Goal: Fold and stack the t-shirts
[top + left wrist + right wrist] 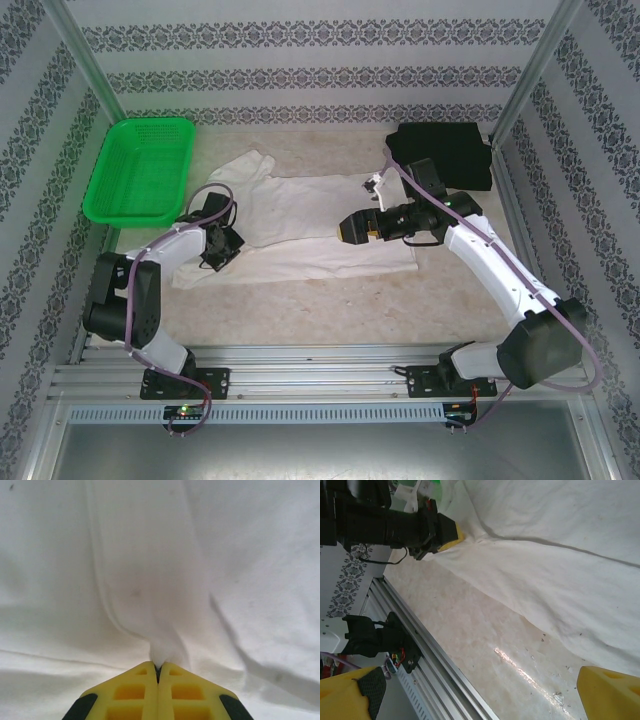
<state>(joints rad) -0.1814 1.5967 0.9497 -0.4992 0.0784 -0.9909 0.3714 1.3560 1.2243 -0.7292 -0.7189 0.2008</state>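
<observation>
Pinching the white t-shirt (150, 580), left hand (158, 669) closed; right hand (350, 228) spread wide.

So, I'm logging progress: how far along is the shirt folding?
Done: the black t-shirt looks folded at the far right corner. In hand: the left gripper is shut on a pinch of the white t-shirt, which has its near side folded in; the right gripper is open above it. Left: folding the white one and stacking both.

White tee (300, 212) partly folded mid-table w/ wrinkles, black tee (448, 150) compact pile, far-right corner
</observation>
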